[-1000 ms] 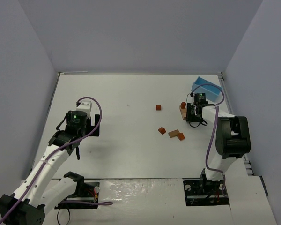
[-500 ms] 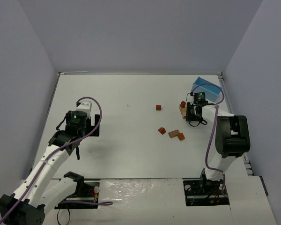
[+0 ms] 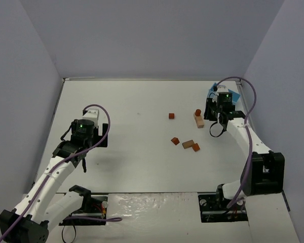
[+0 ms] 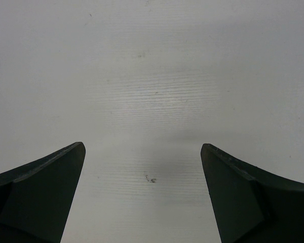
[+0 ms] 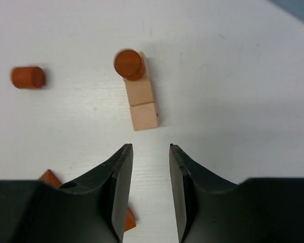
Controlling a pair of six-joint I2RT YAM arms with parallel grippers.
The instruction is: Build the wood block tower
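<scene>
Resting far right on the white bench [image 3: 142,101], the small wood block tower [image 5: 137,96] of tan cubes under a reddish round cap sits just beyond the right gripper [image 5: 151,148], whose fingers are narrowly parted and empty. The left gripper [image 4: 143,152] has its fingers wide apart. Likely next: fetching a loose orange-brown block [image 3: 188,144].

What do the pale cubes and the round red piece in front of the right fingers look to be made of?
Pale cubes: most likely bare, unfinished light wood, judging by the matte pale tan faces and crisp square edges. Round red piece: probably wood stained or painted reddish-brown. Its colour is even and its surface dull, and no grain can be made out.
</scene>
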